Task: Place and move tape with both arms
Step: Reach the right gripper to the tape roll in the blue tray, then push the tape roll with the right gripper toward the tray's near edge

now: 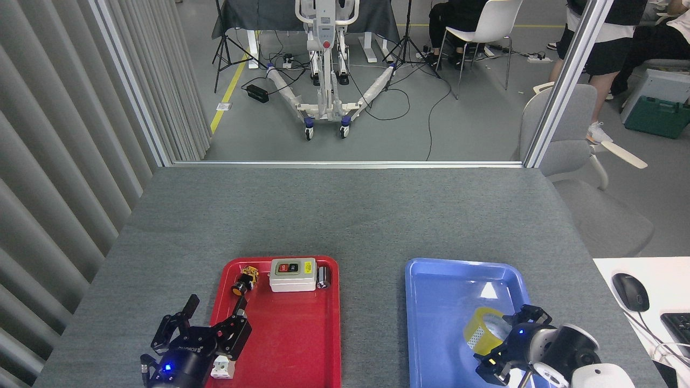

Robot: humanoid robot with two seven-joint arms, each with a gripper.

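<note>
Tape (481, 330) in blue tray (447, 291), right pincer (509, 345) open.

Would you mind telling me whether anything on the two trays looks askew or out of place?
Only the tape: it sits tilted in the blue tray, at the right tool. In the red tray the grey switch box sits square; nothing looks spilled or damaged.
</note>
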